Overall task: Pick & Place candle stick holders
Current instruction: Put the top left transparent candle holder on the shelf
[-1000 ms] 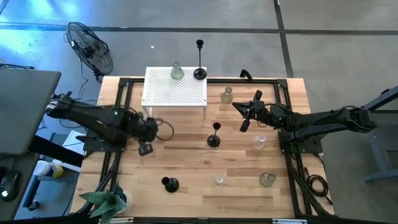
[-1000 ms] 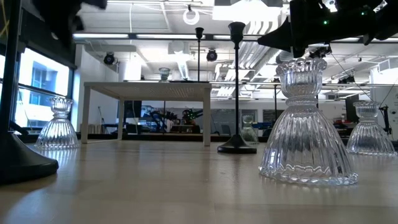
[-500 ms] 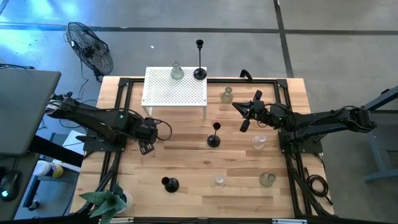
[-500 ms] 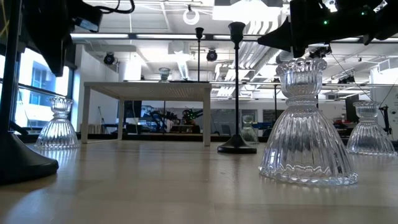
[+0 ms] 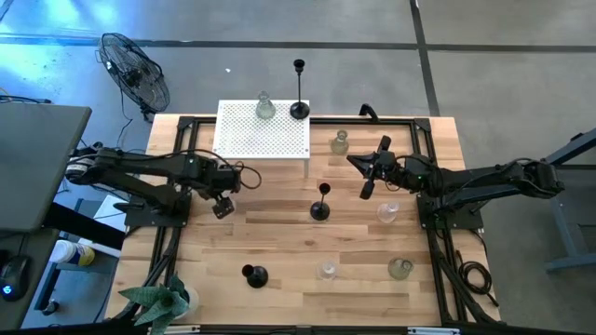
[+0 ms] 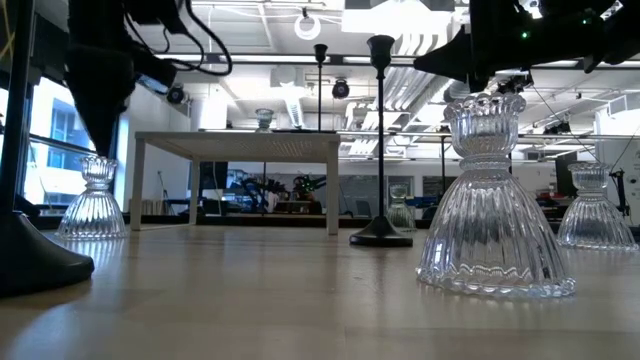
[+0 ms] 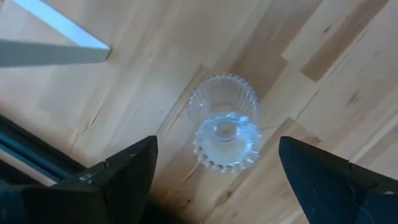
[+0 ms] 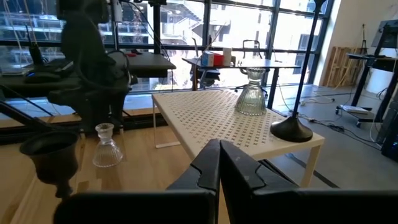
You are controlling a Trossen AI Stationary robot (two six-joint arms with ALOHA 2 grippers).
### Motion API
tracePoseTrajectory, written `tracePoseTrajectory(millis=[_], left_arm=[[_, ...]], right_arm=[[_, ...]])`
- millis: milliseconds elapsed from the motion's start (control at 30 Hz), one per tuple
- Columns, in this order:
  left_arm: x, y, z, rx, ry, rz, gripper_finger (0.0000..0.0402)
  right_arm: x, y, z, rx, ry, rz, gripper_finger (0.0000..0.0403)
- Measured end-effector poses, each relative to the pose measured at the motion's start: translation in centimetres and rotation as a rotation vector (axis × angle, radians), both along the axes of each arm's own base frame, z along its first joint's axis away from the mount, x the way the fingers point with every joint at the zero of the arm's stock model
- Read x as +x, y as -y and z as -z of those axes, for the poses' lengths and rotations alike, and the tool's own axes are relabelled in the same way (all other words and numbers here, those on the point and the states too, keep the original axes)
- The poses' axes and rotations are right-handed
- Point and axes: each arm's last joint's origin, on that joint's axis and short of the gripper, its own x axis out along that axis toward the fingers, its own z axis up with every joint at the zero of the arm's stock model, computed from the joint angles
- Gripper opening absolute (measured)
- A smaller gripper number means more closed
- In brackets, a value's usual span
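A clear ribbed glass candle stick holder stands on its base on the wooden table near the white table's leg; it also shows in the low view. My left gripper is open and hangs above it, pointing down, a finger to either side, not touching; in the high view it hides the holder. My right gripper is shut and empty, raised over the table's right half, pointing left. A black holder stands at mid-table.
The white perforated little table at the far side carries a glass holder and a black one. More glass holders and a black holder stand about. A fan stands beyond the far left corner.
My left gripper has moved toward the table's far edge, toward the white table's leg, and now hangs over the clear glass holder there. My right arm has kept still.
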Motion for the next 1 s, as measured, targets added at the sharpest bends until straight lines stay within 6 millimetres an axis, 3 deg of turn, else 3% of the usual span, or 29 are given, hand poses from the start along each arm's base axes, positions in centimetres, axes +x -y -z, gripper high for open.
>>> tracePoseTrajectory(millis=[333, 767, 900, 1000], left_arm=[[0.0, 0.0, 2.7, -0.018, 0.016, 0.05, 0.0326], [0.1, 0.0, 3.1, -0.019, 0.027, 0.094, 0.0179], [0.0, 0.1, 2.8, -0.056, 0.022, 0.108, 0.0166], [0.4, 0.5, 1.5, -0.107, 0.041, 0.143, 0.0166]], right_arm=[[0.0, 0.0, 0.0, 0.0, 0.0, 0.0, 0.0001], [0.0, 0.0, 0.0, 0.0, 0.0, 0.001, 0.0001], [0.0, 0.0, 0.0, 0.0, 0.0, 0.001, 0.0002], [0.0, 0.0, 0.0, 0.0, 0.0, 0.001, 0.0001]])
